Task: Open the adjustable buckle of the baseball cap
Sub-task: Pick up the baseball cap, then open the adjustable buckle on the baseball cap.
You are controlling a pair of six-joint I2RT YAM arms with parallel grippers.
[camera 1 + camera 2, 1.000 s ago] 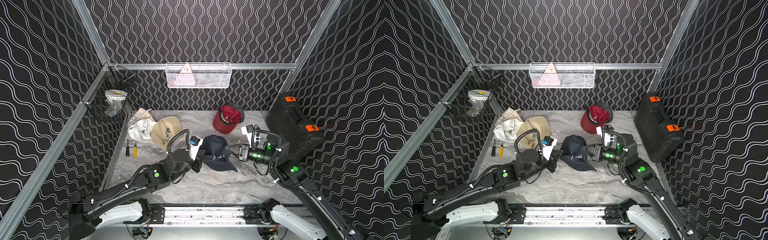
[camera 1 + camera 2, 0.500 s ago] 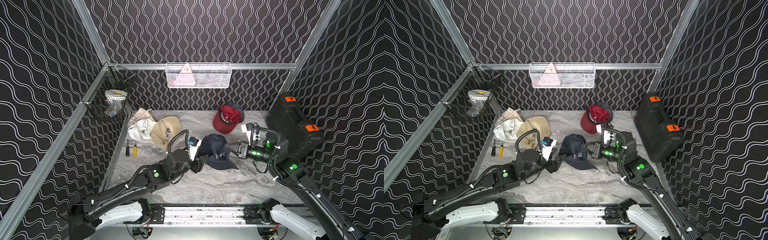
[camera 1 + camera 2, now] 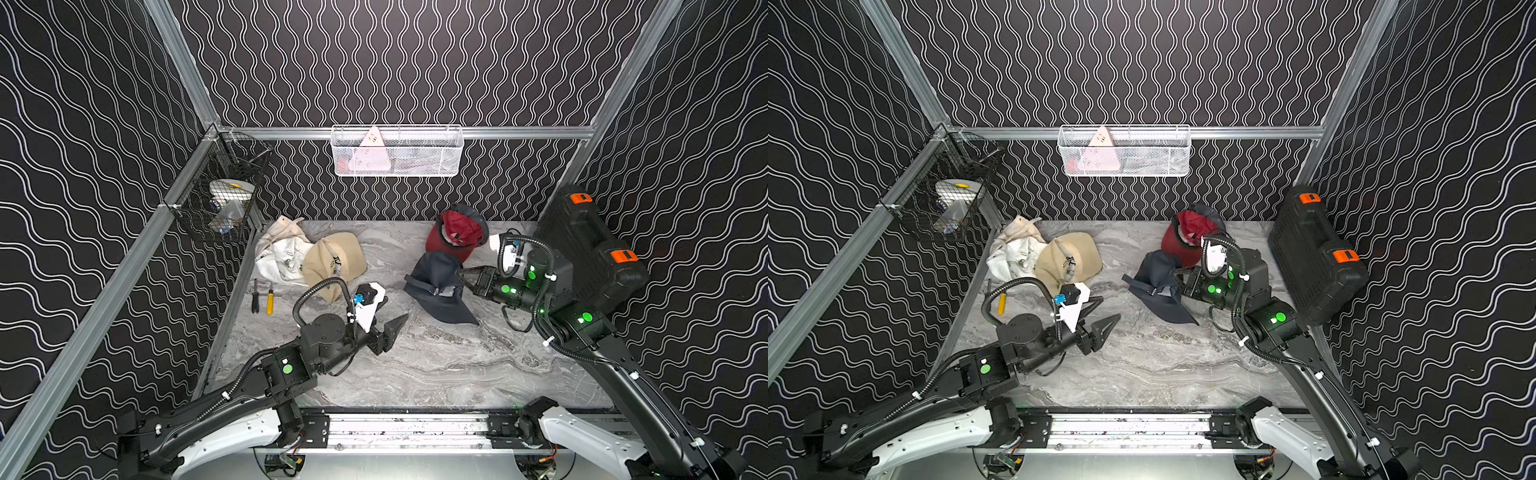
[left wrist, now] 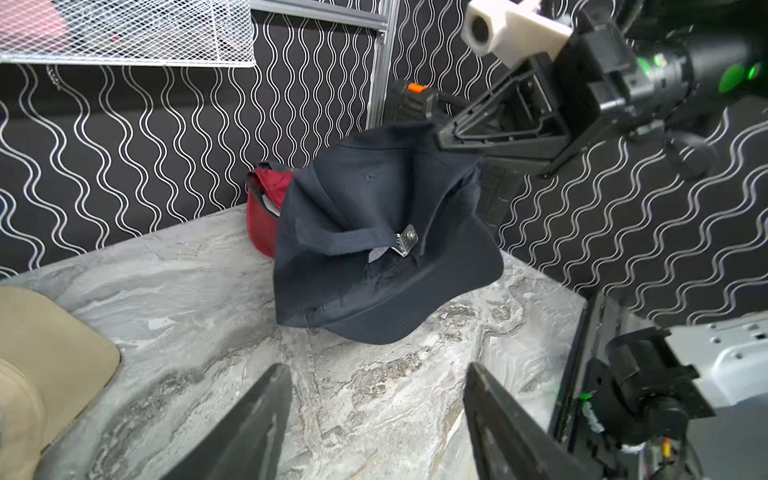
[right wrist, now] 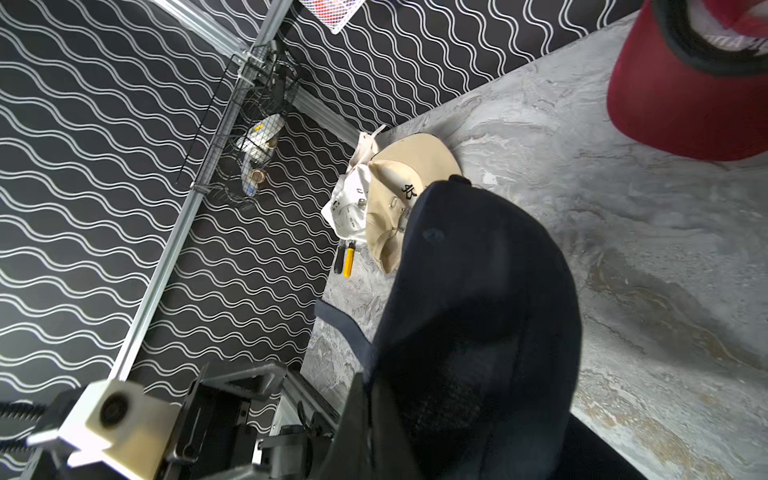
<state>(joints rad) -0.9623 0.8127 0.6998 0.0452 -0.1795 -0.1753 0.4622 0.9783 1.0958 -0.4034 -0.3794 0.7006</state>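
Left claw [image 4: 372, 374] has just let go, spread and backed off; right claw [image 3: 461, 276] still pinches the cap [image 3: 436, 270], held up above the table [image 3: 436, 365]; buckle [image 4: 405, 241] looks loosened, likely job done

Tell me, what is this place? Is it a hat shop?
Probably not a shop: it looks like a robot practice booth. A left arm and a right arm sit on a rail, patterned walls box in the table, and the navy cap seems practice stuff.
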